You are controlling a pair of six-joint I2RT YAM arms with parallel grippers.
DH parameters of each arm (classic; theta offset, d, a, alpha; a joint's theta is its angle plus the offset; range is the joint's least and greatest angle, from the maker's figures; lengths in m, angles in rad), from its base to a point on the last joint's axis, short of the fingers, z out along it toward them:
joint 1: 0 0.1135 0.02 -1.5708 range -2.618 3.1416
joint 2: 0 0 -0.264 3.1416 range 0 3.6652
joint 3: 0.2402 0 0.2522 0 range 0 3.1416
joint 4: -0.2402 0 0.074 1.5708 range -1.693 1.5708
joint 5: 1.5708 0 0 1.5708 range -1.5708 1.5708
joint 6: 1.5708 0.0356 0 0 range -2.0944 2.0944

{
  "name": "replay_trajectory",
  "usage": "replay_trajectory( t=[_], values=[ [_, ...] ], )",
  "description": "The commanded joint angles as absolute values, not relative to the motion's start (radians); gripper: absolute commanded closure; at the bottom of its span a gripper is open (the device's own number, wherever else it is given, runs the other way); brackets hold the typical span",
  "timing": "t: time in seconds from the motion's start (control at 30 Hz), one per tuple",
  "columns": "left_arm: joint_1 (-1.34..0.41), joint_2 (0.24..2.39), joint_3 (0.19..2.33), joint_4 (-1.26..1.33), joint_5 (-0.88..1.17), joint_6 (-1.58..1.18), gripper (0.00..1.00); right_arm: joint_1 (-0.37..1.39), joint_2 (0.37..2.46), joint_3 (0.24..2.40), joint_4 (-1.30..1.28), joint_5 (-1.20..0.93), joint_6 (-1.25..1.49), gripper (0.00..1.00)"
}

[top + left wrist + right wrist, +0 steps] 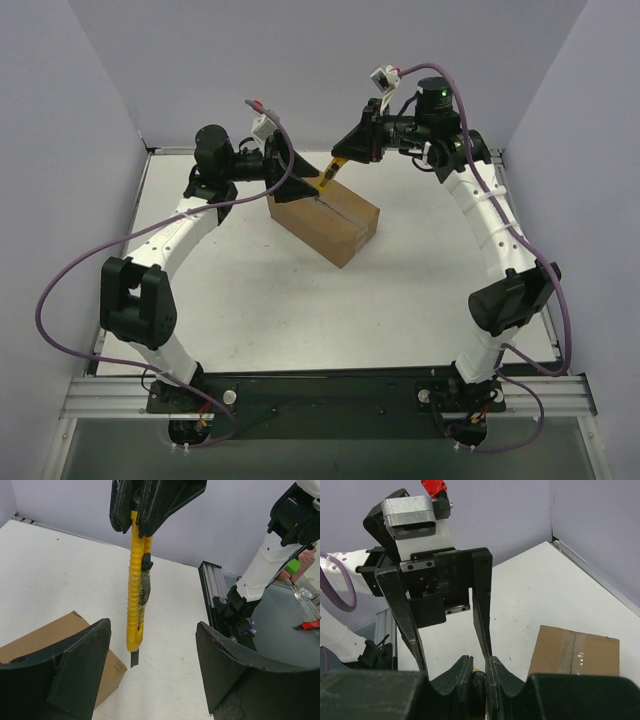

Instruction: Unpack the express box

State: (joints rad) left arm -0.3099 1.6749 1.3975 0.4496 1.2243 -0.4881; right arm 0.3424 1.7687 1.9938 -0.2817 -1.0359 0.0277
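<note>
The express box (325, 225), a plain brown carton with a taped centre seam, lies closed and at an angle in the middle of the white table. My right gripper (352, 148) is shut on a yellow utility knife (329, 177), whose short blade points down at the box's far edge. The left wrist view shows the knife (136, 595) hanging between my wide-open left gripper (152, 660) fingers without touching them, with a corner of the box (50, 637) at lower left. My left gripper (288, 168) hovers just left of the knife. The right wrist view shows the box (576, 651) at lower right.
Purple-grey walls close in the table (250, 300) at the back and both sides. An aluminium rail (330, 395) carrying both arm bases runs along the near edge. The right arm's white links (495, 225) curve along the right side, and purple cables loop beside both arms.
</note>
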Motion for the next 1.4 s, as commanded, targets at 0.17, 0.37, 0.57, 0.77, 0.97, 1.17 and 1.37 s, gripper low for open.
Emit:
replay_trajectory(
  t=[0.17,0.37,0.57,0.77,0.97,1.17,1.37],
  values=[
    [-0.314,1.718,1.428,0.526,1.295,-0.505,0.34,0.357,1.741,2.057,-0.176,-1.057,0.112,1.00],
    [-0.321,1.735,1.437,0.541,1.301,-0.511,0.48,0.371,1.743,2.062,-0.173,-1.057,0.121,1.00],
    [-0.327,1.744,1.450,0.549,1.307,-0.522,0.61,0.385,1.741,2.036,-0.176,-1.051,0.114,1.00],
    [-0.327,1.782,1.457,0.734,1.359,-0.683,1.00,0.390,1.746,2.034,-0.179,-1.020,0.115,1.00],
    [-0.328,1.807,1.470,0.811,1.364,-0.758,1.00,0.318,1.732,2.090,-0.179,-0.982,0.176,0.14],
    [-0.327,1.822,1.480,0.831,1.393,-0.755,1.00,0.215,1.763,2.204,-0.325,-1.225,0.099,0.01],
    [-0.314,1.844,1.497,0.853,1.420,-0.750,1.00,0.271,1.740,2.235,-0.789,-1.064,-0.352,0.32]
  ],
)
